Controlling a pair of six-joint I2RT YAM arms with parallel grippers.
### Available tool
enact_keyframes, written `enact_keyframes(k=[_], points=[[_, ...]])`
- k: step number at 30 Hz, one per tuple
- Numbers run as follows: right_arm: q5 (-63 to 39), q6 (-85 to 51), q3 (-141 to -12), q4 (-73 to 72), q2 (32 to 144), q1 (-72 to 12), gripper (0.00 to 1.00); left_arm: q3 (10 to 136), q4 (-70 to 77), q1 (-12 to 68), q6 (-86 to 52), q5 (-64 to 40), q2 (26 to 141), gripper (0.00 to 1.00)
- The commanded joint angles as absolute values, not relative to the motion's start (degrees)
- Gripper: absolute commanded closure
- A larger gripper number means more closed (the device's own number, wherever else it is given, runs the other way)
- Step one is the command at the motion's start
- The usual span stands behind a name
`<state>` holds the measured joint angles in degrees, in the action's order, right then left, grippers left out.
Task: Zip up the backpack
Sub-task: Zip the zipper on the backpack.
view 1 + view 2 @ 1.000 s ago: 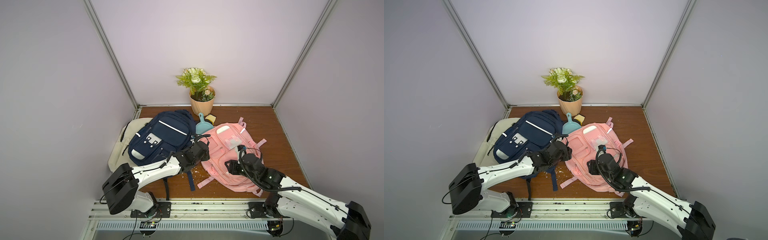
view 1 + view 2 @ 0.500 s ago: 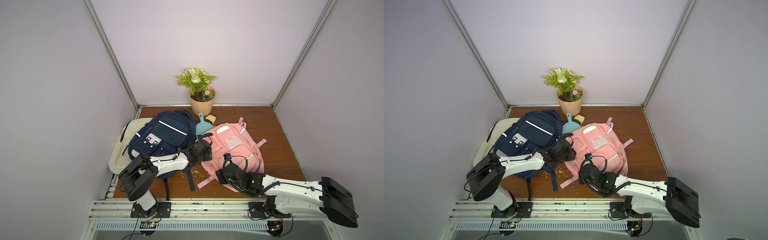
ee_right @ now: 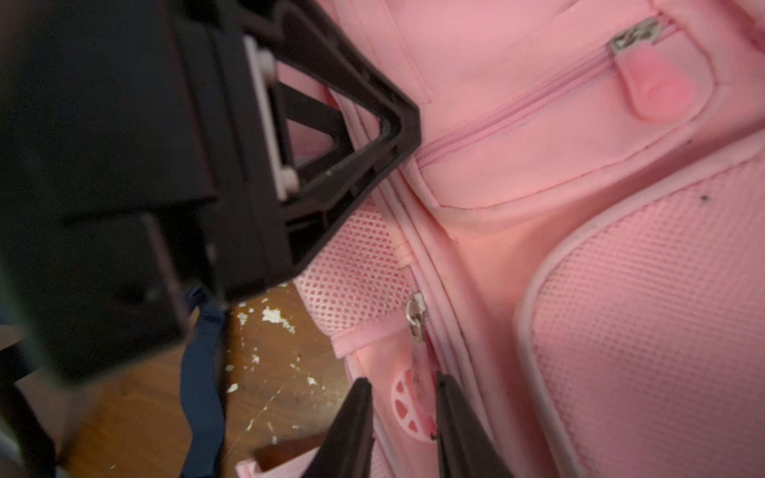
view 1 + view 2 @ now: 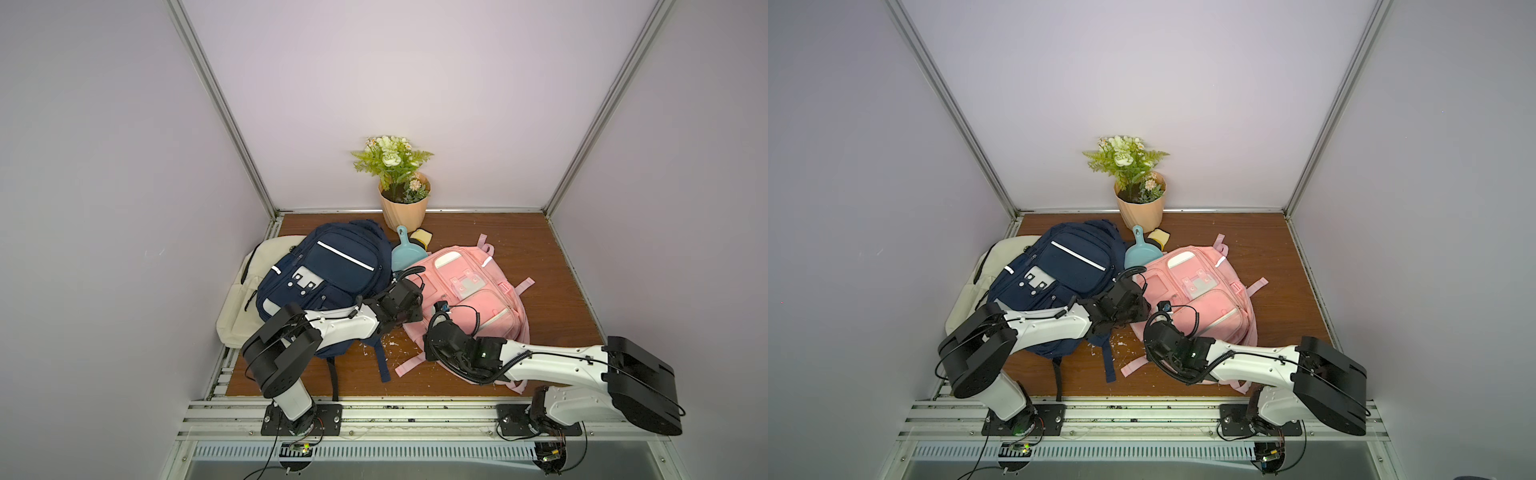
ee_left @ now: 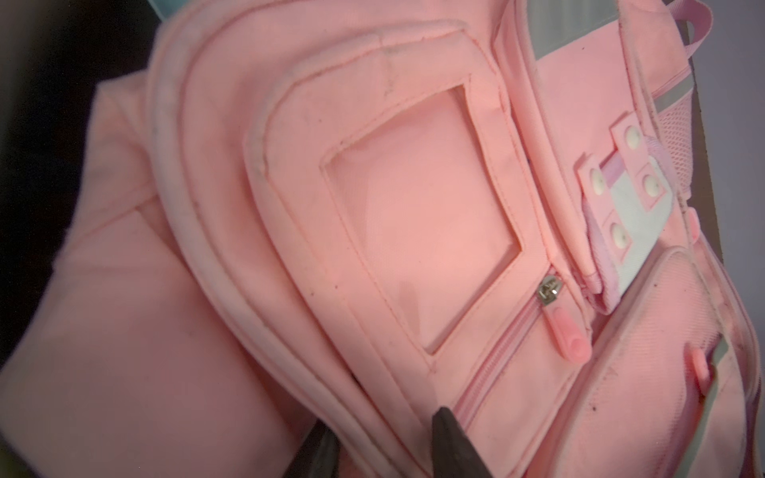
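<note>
I found the pink backpack [image 4: 478, 299] lying face up on the table [image 4: 540, 249], its side touching the navy backpack [image 4: 332, 266]. My left claw [image 5: 381, 443] straddled its piped rim [image 5: 182, 215] on the side toward the navy backpack; my right claw [image 3: 402, 391] bracketed the round pink zipper pull [image 3: 407, 414] farther from it. Whether either was clamped, I could not tell.

The wooden bench [image 4: 540, 257] is carrying a flower pot [image 4: 404, 208]. In front of the pot, a pink backpack [image 4: 498, 299], navy backpack [image 4: 332, 266] and cream bag [image 4: 237, 311] are lying.
</note>
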<state>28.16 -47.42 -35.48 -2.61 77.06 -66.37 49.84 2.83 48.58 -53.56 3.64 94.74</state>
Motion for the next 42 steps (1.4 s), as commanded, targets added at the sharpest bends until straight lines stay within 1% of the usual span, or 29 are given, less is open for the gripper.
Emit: enact_keyframes(k=[1,7,12,15,21,25,29,31,37,38,42], points=[[31.81,-47.64,-36.91,-1.47,78.01,-66.21,0.69,49.30,4.90,47.99,-54.20,2.79,95.36,0.61],[28.26,-47.49,-37.13,-5.52,83.07,-65.92,0.72,49.35,5.31,48.07,-54.23,2.48,96.29,0.63],[29.59,-47.26,-39.28,-4.23,86.59,-65.38,0.74,48.87,5.99,48.02,-54.47,1.89,96.99,0.68],[30.05,-47.72,-38.95,-3.80,87.20,-64.30,0.77,48.61,6.08,48.01,-54.60,1.85,97.23,0.68],[29.45,-47.73,-37.62,-4.22,86.66,-63.89,0.86,49.25,5.27,48.07,-54.42,2.55,98.07,0.70],[29.01,-47.38,-37.11,-4.20,84.97,-63.98,0.94,51.11,4.06,47.99,-54.27,2.93,99.82,0.73],[28.62,-46.67,-36.14,-4.22,82.12,-64.47,0.98,53.08,2.91,48.00,-54.07,4.13,101.35,0.77],[28.27,-46.45,-35.48,-4.39,80.40,-64.85,1.00,54.15,2.11,47.96,-54.01,4.80,102.00,0.80],[28.39,-47.13,-33.36,-2.27,74.59,-66.33,1.00,58.48,-0.71,47.31,-53.30,7.44,103.30,0.98],[28.57,-47.37,-33.02,-1.51,73.73,-66.44,1.00,59.79,-1.55,47.21,-53.05,7.92,103.64,1.00],[28.86,-48.56,-30.39,0.39,70.08,-66.56,1.00,66.38,-5.57,46.74,-51.31,10.24,105.15,1.00]])
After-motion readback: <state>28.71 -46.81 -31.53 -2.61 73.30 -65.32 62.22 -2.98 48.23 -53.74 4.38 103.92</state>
